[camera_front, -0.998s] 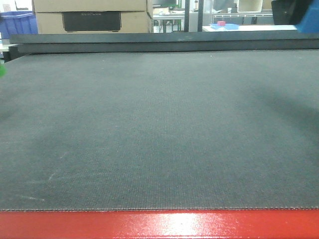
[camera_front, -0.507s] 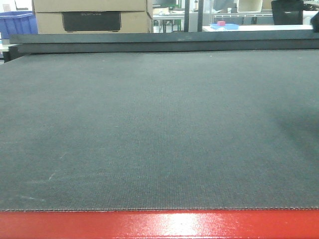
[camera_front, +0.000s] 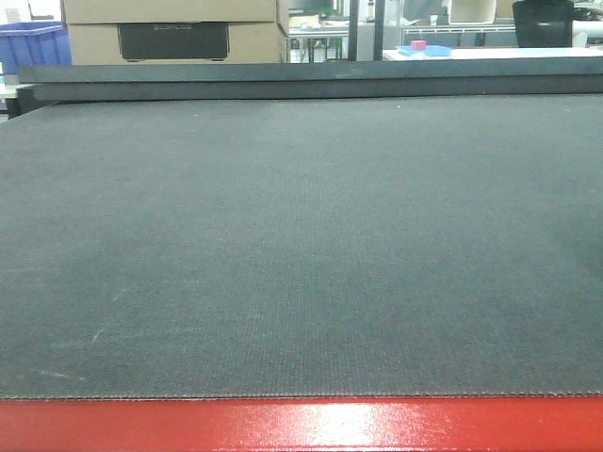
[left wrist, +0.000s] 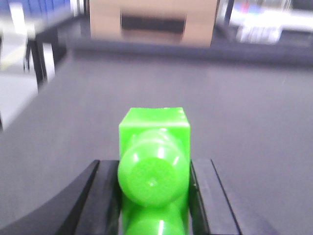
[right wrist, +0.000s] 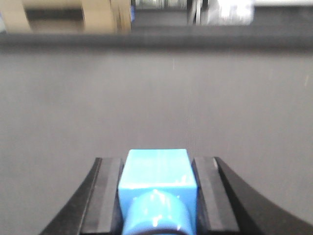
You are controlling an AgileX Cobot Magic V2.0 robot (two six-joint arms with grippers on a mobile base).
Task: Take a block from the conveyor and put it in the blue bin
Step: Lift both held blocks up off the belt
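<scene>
The bright blue block (right wrist: 156,169) sits between the black fingers (right wrist: 108,196) of my right gripper (right wrist: 157,161), which is shut on it above the conveyor (right wrist: 156,98). My left gripper (left wrist: 153,164) is shut on a bright green block (left wrist: 154,125), also over the belt. In the front view the dark grey conveyor (camera_front: 301,235) lies bare, with its red frame (camera_front: 301,424) along the near edge. Neither gripper shows in that view. A blue bin (camera_front: 30,42) stands far back at the left.
A cardboard box (camera_front: 174,28) stands behind the belt's far dark rail (camera_front: 301,80). On a table far back right lies a small pink block on a blue tray (camera_front: 424,47), beside a dark container (camera_front: 542,21).
In the front view the blue block and dark gripper at the top right corner have left the picture. So has the green bit at the left edge. The shadows on the belt are gone but for one at the right edge.
</scene>
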